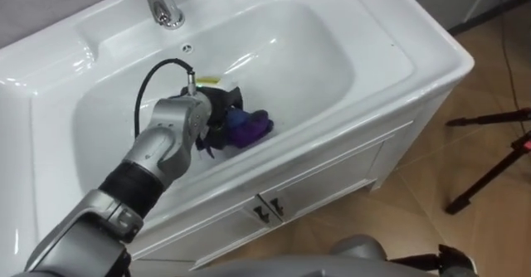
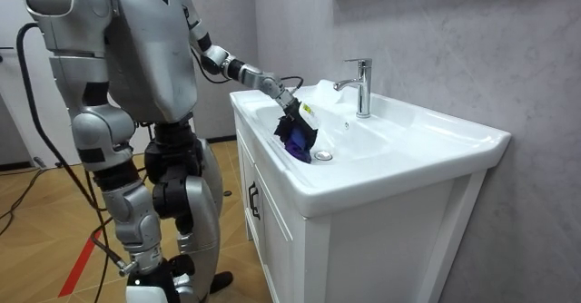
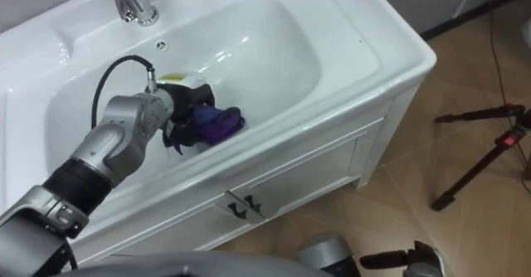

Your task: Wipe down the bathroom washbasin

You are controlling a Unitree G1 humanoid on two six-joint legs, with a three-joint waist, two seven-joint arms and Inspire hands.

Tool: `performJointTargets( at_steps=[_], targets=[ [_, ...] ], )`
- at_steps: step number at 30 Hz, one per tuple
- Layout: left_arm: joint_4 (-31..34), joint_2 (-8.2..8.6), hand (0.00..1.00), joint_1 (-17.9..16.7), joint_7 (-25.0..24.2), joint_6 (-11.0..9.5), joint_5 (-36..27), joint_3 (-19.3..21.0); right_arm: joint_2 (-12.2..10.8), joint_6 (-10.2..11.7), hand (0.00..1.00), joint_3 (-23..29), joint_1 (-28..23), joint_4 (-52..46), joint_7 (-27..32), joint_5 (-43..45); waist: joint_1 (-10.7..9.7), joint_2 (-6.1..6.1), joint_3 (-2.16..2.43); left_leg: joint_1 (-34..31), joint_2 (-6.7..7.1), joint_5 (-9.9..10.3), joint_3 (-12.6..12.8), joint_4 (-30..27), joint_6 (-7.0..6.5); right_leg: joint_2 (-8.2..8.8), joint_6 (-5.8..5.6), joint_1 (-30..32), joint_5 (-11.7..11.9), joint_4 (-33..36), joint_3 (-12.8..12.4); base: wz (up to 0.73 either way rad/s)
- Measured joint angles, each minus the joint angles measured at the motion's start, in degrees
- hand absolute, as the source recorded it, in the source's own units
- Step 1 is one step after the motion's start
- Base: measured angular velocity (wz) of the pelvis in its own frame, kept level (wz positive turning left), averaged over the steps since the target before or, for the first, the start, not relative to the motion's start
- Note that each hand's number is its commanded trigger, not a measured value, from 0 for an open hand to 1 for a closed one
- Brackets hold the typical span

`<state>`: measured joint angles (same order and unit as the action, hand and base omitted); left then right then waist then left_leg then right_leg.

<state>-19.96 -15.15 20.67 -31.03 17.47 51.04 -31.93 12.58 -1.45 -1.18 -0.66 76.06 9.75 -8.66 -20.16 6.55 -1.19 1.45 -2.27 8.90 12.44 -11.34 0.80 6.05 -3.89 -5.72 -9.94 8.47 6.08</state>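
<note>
- The dark fingers [image 1: 226, 103] of the left hand [image 1: 211, 121] curl round a purple cloth [image 1: 250, 128], pinching it so it stays bunched against the porcelain.
- The cloth sits at the frame's centre, low on the near wall of the basin [image 1: 319, 57]; judging by the task, it is pressed there to wipe it.
- The arm reaches in from the lower left, clear of the tap [image 1: 162, 3] at the top.
- Cabinet doors [image 1: 332, 186] lie below the surface.
- No readable writing shows anywhere.
</note>
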Motion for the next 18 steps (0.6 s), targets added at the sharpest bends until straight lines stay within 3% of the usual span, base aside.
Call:
performJointTargets(
  at_steps=[3, 10, 14, 18],
  targets=[
    [-0.34, 1.00, 1.00, 0.48, 0.10, 0.55, -2.75, 0.33, -0.10, -0.75, 0.00, -0.05, 0.27, -0.04, 0.07, -0.01, -0.06, 0.01, 0.00, 0.08, 0.04, 0.00, -0.04, 0.03, 0.00, 0.00, 0.01, -0.30, -0.02, -0.34, 0.05, 0.01],
    [-0.29, 1.04, 1.00, 0.88, 0.56, 1.45, -16.07, 2.40, -0.46, -1.14, 0.00, -1.18, 0.87, -0.77, 0.05, -3.55, 0.06, -0.06, -0.04, 0.27, 0.12, -0.01, 0.12, 0.55, 0.02, 0.04, -0.01, -0.44, -0.12, -0.64, 0.15, 0.01],
    [-0.28, 1.03, 1.00, 0.92, 2.37, 1.44, -22.43, 2.76, -0.78, -1.18, 0.00, -2.09, 0.49, -1.61, 0.09, -4.55, 0.10, -0.47, -0.32, 0.37, 0.13, -0.01, 0.15, 0.67, 0.03, 0.03, -0.01, -0.48, -0.12, -0.65, 0.03, 0.00],
    [-0.05, 1.36, 1.00, 0.94, 3.47, 1.39, -24.66, 3.36, -1.62, -1.09, 0.00, -2.07, 0.71, -2.51, 0.08, -4.50, 0.09, -0.98, -0.41, 0.09, 0.13, 0.00, 0.19, 0.68, 0.03, 0.02, -0.01, -0.18, -0.12, -0.76, 0.06, 0.00]
  ],
)
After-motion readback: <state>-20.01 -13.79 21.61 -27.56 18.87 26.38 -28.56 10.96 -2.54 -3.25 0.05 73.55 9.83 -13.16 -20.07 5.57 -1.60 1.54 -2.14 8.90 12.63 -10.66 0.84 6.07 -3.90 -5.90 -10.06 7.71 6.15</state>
